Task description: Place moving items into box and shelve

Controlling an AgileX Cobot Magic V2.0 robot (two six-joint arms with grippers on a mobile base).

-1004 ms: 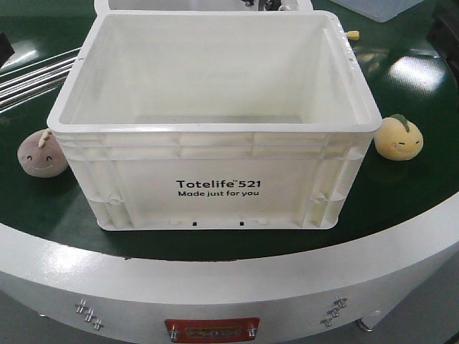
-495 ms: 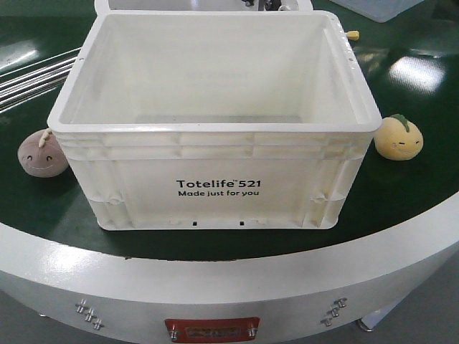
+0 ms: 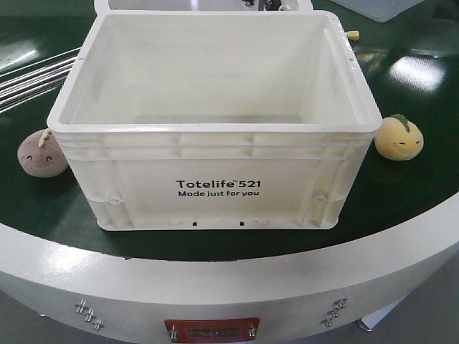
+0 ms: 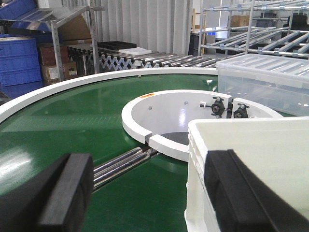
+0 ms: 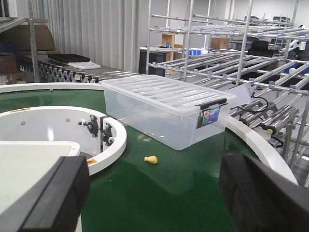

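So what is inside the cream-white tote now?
Nothing visible in the cream-white rectangular plastic tote; its near wall hides the floor's front strip. The brownish-pink plush toy and yellow-orange plush toy sit outside.

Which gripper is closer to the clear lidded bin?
Right, it seems. The right gripper faces the clear bin straight ahead across green belt; from the left gripper it sits farther off to the right, behind the white box.

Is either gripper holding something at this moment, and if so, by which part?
Nothing is held: the left gripper and the right gripper are both open and empty.
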